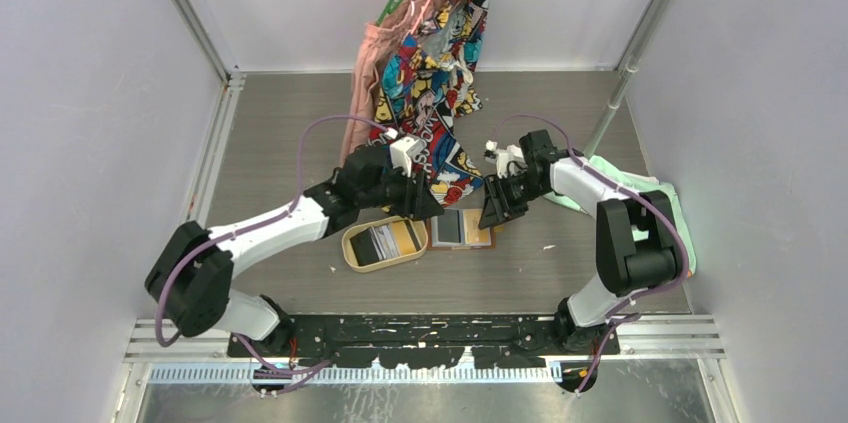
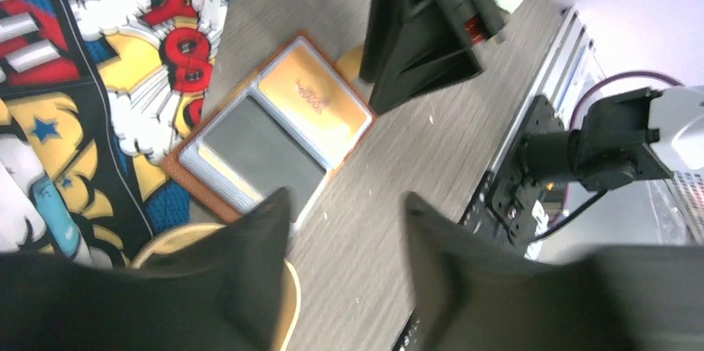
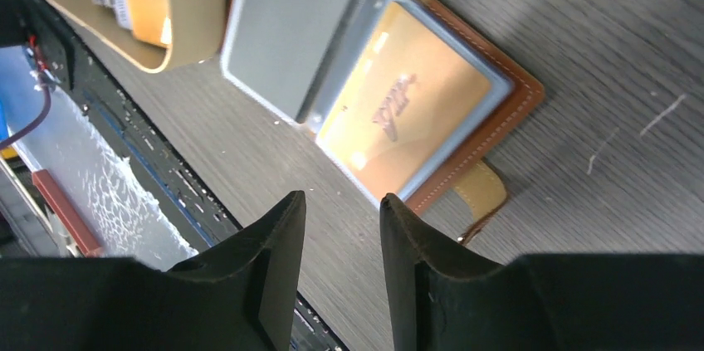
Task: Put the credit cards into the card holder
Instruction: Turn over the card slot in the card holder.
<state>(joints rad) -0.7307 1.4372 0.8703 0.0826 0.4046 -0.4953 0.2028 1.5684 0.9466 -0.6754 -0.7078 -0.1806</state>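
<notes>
Nearest the arm bases, the oval wooden tray [image 1: 352, 245] sits on the table [image 1: 560, 273] with a small stack of credit cards [image 1: 385, 240] inside it. We take these to be the ones not yet filed. Their top face looks dark with pale stripes, though the top view is too small for us to be sure.

Just to the tray's right, perhaps touching it, the tan leather card holder [image 3: 521, 90] lies open and flat, its long axis running left to right across the table. A grey card [image 3: 290, 36] fills its left sleeve and a yellow card [image 3: 407, 114] its right one.

The right pincer [image 3: 342, 202] hovers over the holder's far right corner, by the snap tab [image 3: 481, 189], released and empty. The left pincer [image 2: 347, 202] hangs above the tray's far rim, also parted with nothing in it.

The tray cards lie just below and to the near side of the left pincer, so we judge the left arm better placed to pick the next one.

Beyond the pincers, a comic-print garment [image 1: 440, 73] drapes from a hanger onto the table.
</notes>
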